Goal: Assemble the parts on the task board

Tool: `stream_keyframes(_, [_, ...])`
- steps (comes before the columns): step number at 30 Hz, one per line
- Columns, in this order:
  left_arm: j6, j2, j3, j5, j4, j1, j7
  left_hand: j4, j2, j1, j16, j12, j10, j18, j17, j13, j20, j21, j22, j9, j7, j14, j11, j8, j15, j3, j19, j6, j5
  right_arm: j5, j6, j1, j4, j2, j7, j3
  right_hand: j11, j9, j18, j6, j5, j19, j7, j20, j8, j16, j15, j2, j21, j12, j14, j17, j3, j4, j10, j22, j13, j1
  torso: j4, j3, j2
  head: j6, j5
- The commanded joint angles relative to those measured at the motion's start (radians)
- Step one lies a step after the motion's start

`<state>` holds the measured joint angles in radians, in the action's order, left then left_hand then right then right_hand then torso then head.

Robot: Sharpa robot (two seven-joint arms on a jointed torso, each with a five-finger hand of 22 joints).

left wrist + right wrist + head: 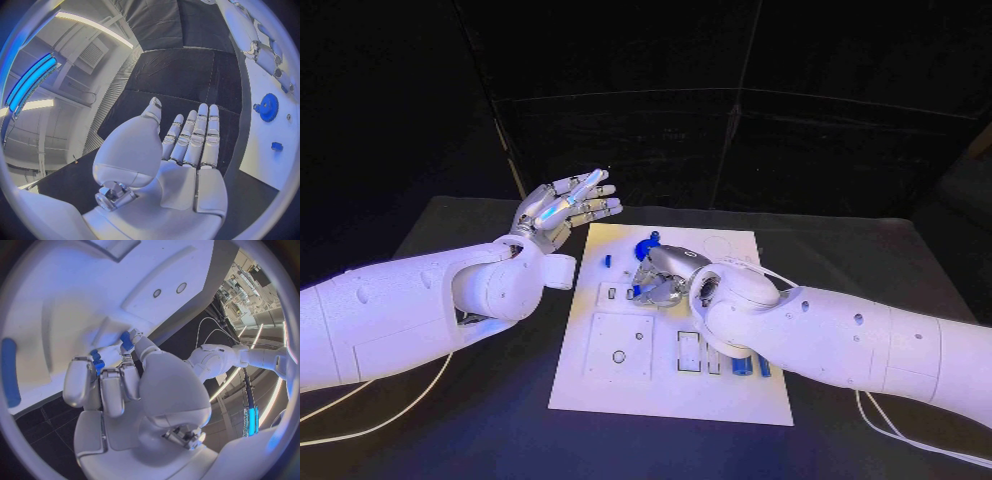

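The white task board (669, 392) lies in the middle of the black table. My right hand (661, 275) is curled down over the board's upper middle, and its fingertips (100, 377) pinch a small blue part (96, 361). The part's blue (127, 340) shows by the thumb tip. A blue gear (648, 243) stands just beyond that hand, also seen as the gear (269, 106). My left hand (567, 210) is raised off the board's far left corner, palm sideways, fingers (197, 135) straight and holding nothing.
A small blue part (606, 261) sits at the board's left side, and two blue bars (741, 365) stand in slots under my right forearm. Rectangular outlines (620, 345) mark the board's near half. White cables (358, 395) trail off the table beside both arms.
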<state>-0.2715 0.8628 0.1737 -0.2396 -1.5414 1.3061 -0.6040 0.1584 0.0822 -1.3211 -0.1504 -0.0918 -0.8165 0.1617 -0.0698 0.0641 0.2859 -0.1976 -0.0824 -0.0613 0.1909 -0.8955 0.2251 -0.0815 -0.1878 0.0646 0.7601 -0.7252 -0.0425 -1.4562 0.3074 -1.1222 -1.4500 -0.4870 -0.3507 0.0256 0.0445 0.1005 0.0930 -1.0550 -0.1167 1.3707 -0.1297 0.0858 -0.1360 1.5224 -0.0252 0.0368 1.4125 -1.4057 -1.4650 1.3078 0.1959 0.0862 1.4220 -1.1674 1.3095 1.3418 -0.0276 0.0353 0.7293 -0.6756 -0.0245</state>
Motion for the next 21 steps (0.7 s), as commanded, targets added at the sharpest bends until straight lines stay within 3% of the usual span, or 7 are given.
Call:
stream_keyframes(1, [0.014, -0.001, -0.001, 0.006, 0.001, 0.002, -0.007, -0.007, 0.009, -0.003, 0.006, 0.003, 0.001, 0.009, 0.001, 0.0, 0.0, 0.005, 0.002, 0.001, 0.082, -0.008, 0.005, 0.003, -0.001, -0.001, 0.008, 0.001, -0.004, 0.009, 0.0, 0.004, 0.009, 0.0, 0.01, 0.002, -0.002, -0.002, -0.016, -0.007, -0.005, 0.001, 0.003, -0.006, 0.001, 0.001, -0.004, 0.005, 0.006, 0.0, -0.08, 0.136, 0.006, 0.0, 0.001, -0.001, 0.049, -0.002, 0.0012, -0.0003, -0.001, 0.0, 0.001])
stream_keyframes(21, [0.016, -0.003, -0.001, 0.006, 0.005, 0.001, -0.006, -0.007, 0.009, -0.003, 0.006, 0.003, 0.001, 0.009, 0.001, 0.0, 0.0, 0.005, 0.002, 0.001, 0.082, -0.008, 0.005, 0.003, -0.001, -0.001, 0.008, 0.001, -0.004, 0.014, -0.05, 0.008, 0.024, 0.003, 0.005, 0.002, 0.001, -0.004, -0.016, 0.003, -0.004, 0.001, -0.001, -0.005, 0.007, 0.0, -0.002, -0.009, 0.006, 0.003, -0.08, 0.135, 0.008, 0.005, -0.003, -0.001, 0.046, -0.009, 0.0004, -0.0001, 0.0, -0.008, -0.003])
